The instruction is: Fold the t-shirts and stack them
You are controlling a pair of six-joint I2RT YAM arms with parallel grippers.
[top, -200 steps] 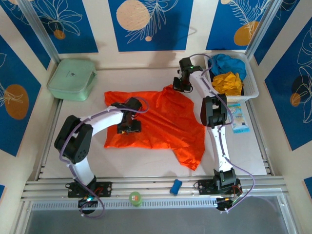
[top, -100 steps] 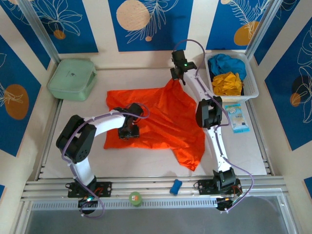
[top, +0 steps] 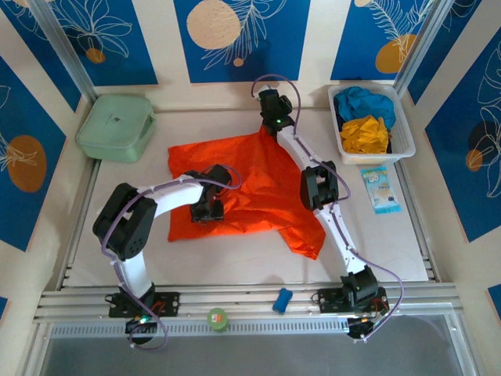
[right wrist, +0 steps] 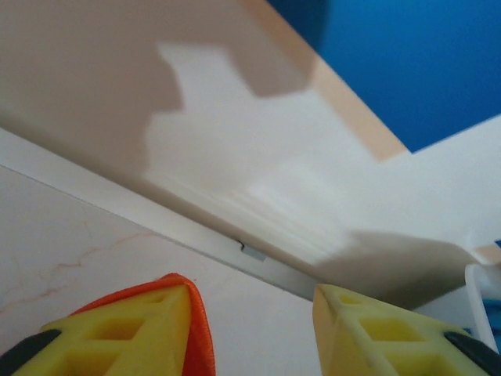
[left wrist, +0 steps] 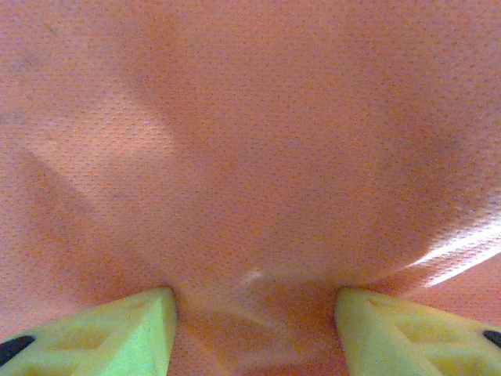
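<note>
Orange shirt flat on worktop; both end effectors spread.
Left end effector presses cloth; far hem clings to right end effector finger, so pull-away could drag it.

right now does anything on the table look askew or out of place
The orange t-shirt lies crooked and rumpled. Its far corner stretches toward the right gripper, whose open jaws have orange cloth against one finger, and one end trails toward the near right. Nothing looks spilled or damaged.
</note>
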